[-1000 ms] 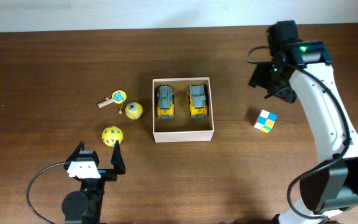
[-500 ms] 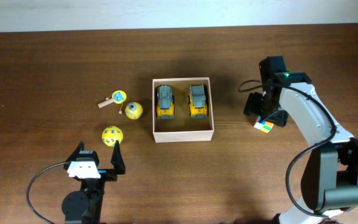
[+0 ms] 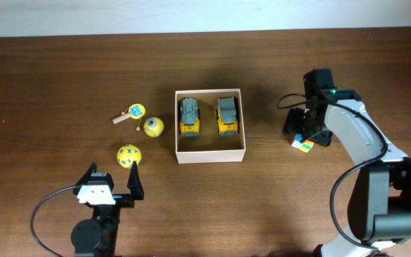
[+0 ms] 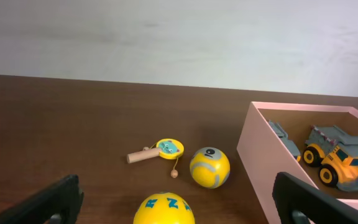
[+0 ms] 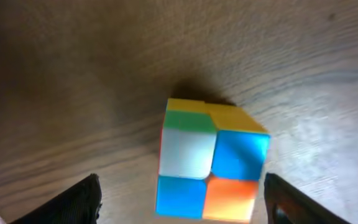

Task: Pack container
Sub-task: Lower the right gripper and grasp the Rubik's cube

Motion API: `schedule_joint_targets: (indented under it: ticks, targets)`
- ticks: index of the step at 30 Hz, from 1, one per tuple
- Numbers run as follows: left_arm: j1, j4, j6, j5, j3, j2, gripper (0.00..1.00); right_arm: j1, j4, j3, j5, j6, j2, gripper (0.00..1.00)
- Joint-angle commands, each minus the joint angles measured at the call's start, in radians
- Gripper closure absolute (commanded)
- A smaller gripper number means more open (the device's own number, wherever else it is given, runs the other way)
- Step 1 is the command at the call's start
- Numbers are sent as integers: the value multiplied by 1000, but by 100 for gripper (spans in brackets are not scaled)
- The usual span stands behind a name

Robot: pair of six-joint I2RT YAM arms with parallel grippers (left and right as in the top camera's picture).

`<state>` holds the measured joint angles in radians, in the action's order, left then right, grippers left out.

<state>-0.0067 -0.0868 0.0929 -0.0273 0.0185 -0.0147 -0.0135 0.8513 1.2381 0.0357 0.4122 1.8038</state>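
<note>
Container (image 3: 210,148) sits mid-bench, open top up, with two toy trucks (image 3: 190,116) parked side by side against its far wall — which leaves only a narrow near strip free for more. Toward the right edge, the right gripper (image 3: 305,135) hangs over the colour cube (image 5: 210,158), its fingers spread either side without touching it, apparently lined up to pinch. The left gripper (image 3: 111,184) rests spread wide near the front edge — the yellow balls (image 3: 128,155) lie just ahead.

Colour cube (image 3: 303,146) mostly under the right hand (image 3: 306,134) (overhead view only)
</note>
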Motion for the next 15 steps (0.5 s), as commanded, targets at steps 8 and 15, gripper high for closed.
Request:
schedule_joint_targets:
  ticks: [8,15]
  targets:
    - [5,-1,-19,-11,-5,8,1,53,-95,-93,-37,-15,5,26]
    - [5,-1,-19,-11,-5,8,1,55,-129,-93,-36,-16,5,37]
